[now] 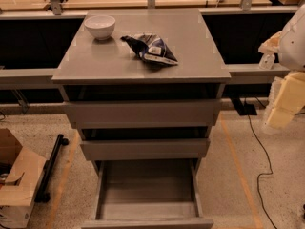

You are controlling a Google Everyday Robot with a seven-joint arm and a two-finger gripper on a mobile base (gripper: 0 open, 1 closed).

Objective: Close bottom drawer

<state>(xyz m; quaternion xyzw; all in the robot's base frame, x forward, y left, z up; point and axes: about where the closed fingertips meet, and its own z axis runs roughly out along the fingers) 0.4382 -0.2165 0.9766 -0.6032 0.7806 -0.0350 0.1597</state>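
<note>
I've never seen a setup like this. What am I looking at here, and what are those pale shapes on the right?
This is a single camera's view, looking down at a grey cabinet with three drawers. The pale shapes at the right edge belong to a robot's arm. Its gripper, the robot's hand, hangs beside the cabinet without touching it, and I see nothing in it. On top of the cabinet are a white bowl and a crumpled snack bag. The bottom drawer is pulled out and looks empty. The robot's job is to push it shut.
</note>
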